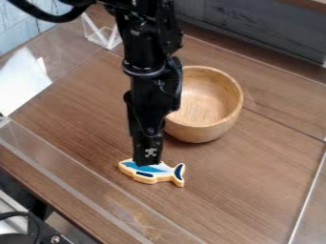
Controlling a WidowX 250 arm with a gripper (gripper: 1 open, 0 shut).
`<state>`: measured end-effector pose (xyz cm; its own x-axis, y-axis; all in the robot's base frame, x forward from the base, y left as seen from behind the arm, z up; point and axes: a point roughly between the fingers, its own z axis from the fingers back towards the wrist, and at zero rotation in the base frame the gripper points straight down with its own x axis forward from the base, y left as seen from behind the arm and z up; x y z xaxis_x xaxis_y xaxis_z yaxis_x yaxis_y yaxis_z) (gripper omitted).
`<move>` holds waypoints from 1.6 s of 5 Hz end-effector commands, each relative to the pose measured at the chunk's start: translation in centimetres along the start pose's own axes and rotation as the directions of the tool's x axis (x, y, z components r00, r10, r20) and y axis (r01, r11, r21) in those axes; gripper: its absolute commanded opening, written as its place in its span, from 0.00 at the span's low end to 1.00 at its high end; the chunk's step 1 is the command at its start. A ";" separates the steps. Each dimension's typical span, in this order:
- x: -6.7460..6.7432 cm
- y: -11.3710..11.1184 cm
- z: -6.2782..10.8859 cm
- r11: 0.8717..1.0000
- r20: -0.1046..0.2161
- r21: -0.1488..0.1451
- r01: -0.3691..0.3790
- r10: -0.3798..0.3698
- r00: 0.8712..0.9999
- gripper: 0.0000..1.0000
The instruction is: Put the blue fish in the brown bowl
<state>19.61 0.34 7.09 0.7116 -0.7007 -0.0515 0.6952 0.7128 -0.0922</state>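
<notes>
Nearest the camera, the front edge of the wooden tabletop (76,124) runs diagonally across the lower left, its dark brown grain lit by a soft sheen. A transparent sheet or panel (23,81) stands along the left side of the tabletop, with a pale reflection showing in it.

Just beyond the front edge lies the blue fish (154,171), flat on the tabletop, blue along its back and tail, white on its belly, with a tan-yellow rim. Its tail points to the right in the view and its head to the left. The fish lies outside the brown bowl, well in front of it and slightly to its left.

Directly over the fish's head end stands the gripper (145,155), pointing straight down from a black arm (149,57) that descends from the top of the view. The jaws stand apart, at their widest, and are not clamped on anything; their tips hang just above or at the fish, and the view does not settle whether they touch it. A small white marking shows on the lower part of the gripper.

Behind the gripper and to its right rests the brown bowl (216,112), round, thick-walled, of light wood with visible grain, upright and empty. The arm's lower body overlaps the bowl's left rim in the view.

Farthest back, a clear angled stand (105,33) sits near the rear edge of the tabletop, before a grey panelled wall (254,29).
</notes>
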 end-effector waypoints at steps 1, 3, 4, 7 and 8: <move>0.2 0.4 0.5 0.999 0.035 0.043 -0.012 0.011 0.999 1.00; 0.3 0.4 -0.5 0.999 0.039 0.046 -0.013 0.011 0.999 1.00; 0.4 0.5 -1.1 0.999 0.044 0.046 -0.008 0.006 0.999 1.00; 0.4 0.9 -3.1 0.999 0.053 0.051 0.016 -0.018 0.998 1.00; 0.4 1.0 -3.6 0.999 0.050 0.044 0.015 -0.017 0.999 1.00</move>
<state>19.72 0.41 2.91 0.6950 -0.7187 -0.0180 0.7164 0.6944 -0.0674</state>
